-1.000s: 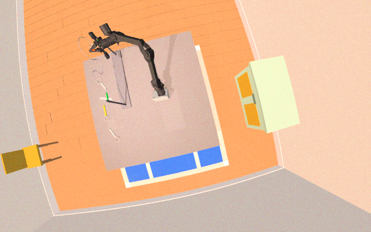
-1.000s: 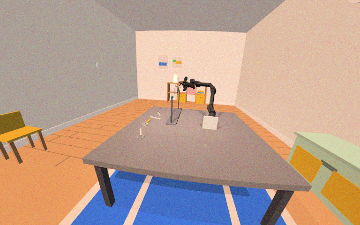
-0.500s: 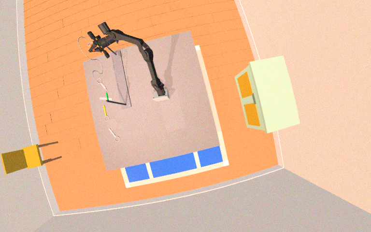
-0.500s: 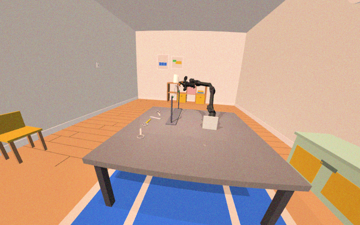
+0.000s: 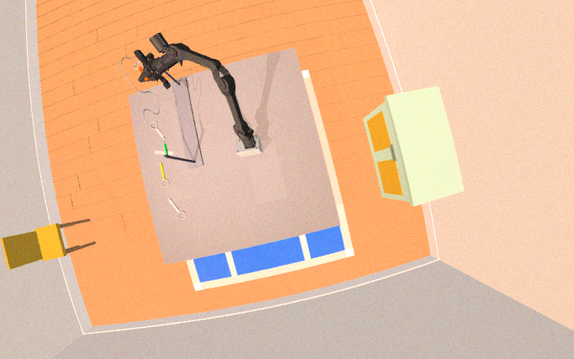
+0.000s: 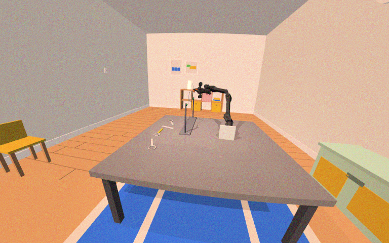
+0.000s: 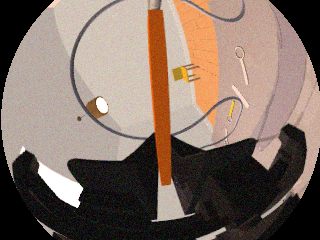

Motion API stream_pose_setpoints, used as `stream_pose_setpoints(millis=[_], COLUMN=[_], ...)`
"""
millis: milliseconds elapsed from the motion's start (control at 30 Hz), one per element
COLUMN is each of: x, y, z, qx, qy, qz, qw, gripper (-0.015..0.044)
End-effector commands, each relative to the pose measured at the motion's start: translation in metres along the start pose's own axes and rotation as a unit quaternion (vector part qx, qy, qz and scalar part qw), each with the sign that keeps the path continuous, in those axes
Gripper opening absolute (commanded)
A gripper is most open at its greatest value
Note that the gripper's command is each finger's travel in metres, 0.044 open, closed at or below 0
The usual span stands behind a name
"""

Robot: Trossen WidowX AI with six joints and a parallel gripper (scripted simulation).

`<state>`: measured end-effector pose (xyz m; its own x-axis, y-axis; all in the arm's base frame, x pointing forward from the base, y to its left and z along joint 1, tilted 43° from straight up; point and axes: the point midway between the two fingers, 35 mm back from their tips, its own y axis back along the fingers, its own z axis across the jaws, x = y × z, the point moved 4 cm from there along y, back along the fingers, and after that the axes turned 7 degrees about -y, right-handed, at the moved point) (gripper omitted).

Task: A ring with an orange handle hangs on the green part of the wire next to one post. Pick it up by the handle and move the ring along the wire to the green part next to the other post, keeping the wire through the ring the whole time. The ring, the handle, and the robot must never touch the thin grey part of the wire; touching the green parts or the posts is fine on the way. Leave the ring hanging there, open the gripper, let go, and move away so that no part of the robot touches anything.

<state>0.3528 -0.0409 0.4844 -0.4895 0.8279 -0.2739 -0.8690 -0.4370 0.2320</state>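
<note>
Wrist view: gripper [image 7: 163,190] clamped on orange handle [image 7: 159,87]; grey wire [image 7: 83,36] loops alongside, apart from handle.

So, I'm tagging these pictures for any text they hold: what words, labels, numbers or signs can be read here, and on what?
No readable text in any view.
Two posters on the far wall: only coloured blocks, blue on one, green and orange on the other; no letters.
Green cabinet, shelf unit, orange handle in the gripper: all unmarked.
</note>
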Motion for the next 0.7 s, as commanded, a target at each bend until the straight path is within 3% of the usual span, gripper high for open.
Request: stream_pose_setpoints(millis=[0, 667], x=[-0.0005, -0.0013], y=[0.0001, 0.0], z=[-0.0005, -0.0042], qx=[0.013, 0.069], qy=[0.027, 0.139], qz=[-0.003, -0.014], qw=[1.0, 0.988], gripper=[-0.015, -0.015])
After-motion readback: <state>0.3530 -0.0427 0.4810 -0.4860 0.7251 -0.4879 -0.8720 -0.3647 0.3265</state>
